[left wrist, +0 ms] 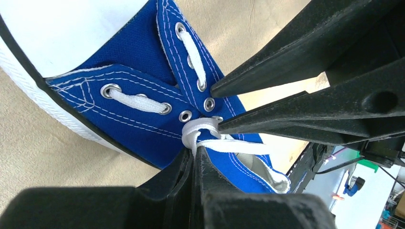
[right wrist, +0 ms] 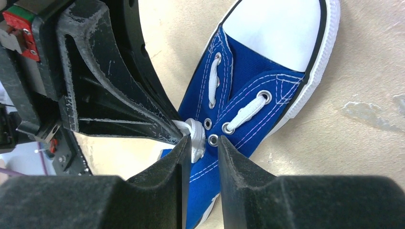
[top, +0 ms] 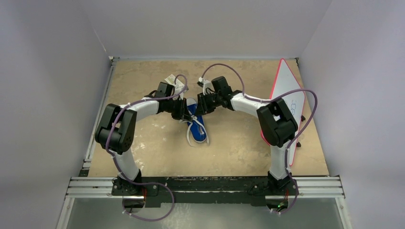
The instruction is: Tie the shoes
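Observation:
The blue canvas shoe (top: 197, 128) with white toe cap lies mid-table between both arms, toe toward the back. My left gripper (left wrist: 196, 151) is shut on a strand of the white lace (left wrist: 239, 145) just below the crossed knot, at the shoe's upper eyelets. My right gripper (right wrist: 200, 145) is open, its fingers a narrow gap apart over the blue canvas (right wrist: 258, 81). The lace knot (right wrist: 195, 136) rests against the tip of its left finger. The two grippers meet tip to tip over the shoe's throat (top: 191, 110). The lace ends are in sight.
A white board with a red edge (top: 286, 90) leans at the table's right side, behind the right arm. Grey walls close the beige table (top: 239, 152) on three sides. A metal rail (top: 205, 187) runs along the near edge.

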